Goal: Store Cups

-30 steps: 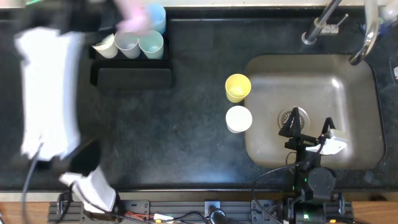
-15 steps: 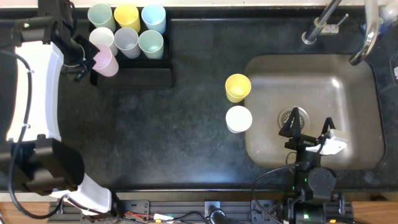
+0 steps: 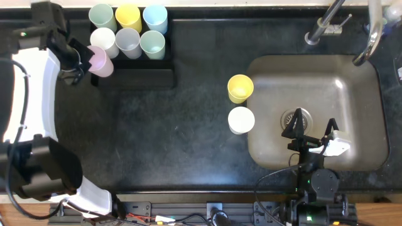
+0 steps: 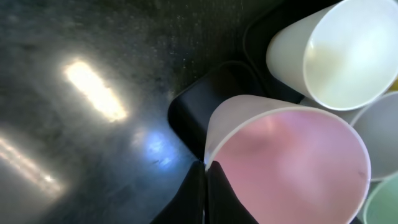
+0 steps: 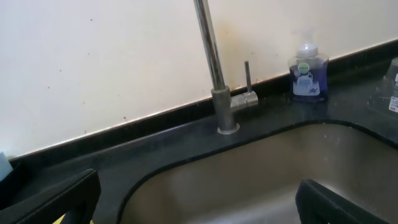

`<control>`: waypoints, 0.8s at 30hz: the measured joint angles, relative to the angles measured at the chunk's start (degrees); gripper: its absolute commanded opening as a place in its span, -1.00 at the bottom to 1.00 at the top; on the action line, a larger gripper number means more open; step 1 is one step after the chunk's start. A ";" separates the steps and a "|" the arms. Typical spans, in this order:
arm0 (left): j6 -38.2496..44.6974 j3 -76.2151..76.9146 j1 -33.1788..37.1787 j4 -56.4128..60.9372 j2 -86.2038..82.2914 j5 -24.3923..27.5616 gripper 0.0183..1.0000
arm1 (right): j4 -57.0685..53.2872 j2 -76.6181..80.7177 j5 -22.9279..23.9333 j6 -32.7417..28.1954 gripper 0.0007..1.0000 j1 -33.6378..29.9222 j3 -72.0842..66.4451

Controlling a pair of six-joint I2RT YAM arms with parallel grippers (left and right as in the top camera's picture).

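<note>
- Nine cups we count: six racked, two on the desk, one pink cup.
- Left gripper jaws pinch its rim; right gripper jaws gape, empty.

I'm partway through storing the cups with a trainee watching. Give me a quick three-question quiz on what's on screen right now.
1. True or false: the left gripper has its jaws shut on the rim of the pink cup.
2. How many cups stand on the counter beside the sink? A one; B two; C four.
3. What is the right gripper above?
Key: 1 true. 2 B, the yellow cup and the white cup. 3 the sink.
</note>
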 measured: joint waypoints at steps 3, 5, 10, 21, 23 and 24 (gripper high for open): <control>-0.24 -1.07 0.00 0.85 0.00 0.26 -0.96 | 0.00 0.00 0.02 -0.02 1.00 0.00 0.00; -0.24 -1.09 0.02 1.18 0.00 0.44 -0.96 | 0.00 0.00 0.02 0.00 1.00 0.00 0.00; -0.26 -2.43 0.04 3.02 0.00 0.55 -0.96 | 0.02 0.00 0.02 -0.02 1.00 0.00 0.00; -0.26 -4.48 0.55 2.19 0.00 0.85 -0.96 | 0.00 0.00 0.02 -0.02 0.99 0.00 0.00; -0.26 -4.48 0.81 2.21 0.00 0.76 -0.96 | 0.00 0.00 0.02 -0.02 1.00 0.00 0.00; -0.26 -4.50 0.96 2.27 0.00 0.57 -0.96 | 0.00 0.00 0.02 -0.02 1.00 0.00 0.00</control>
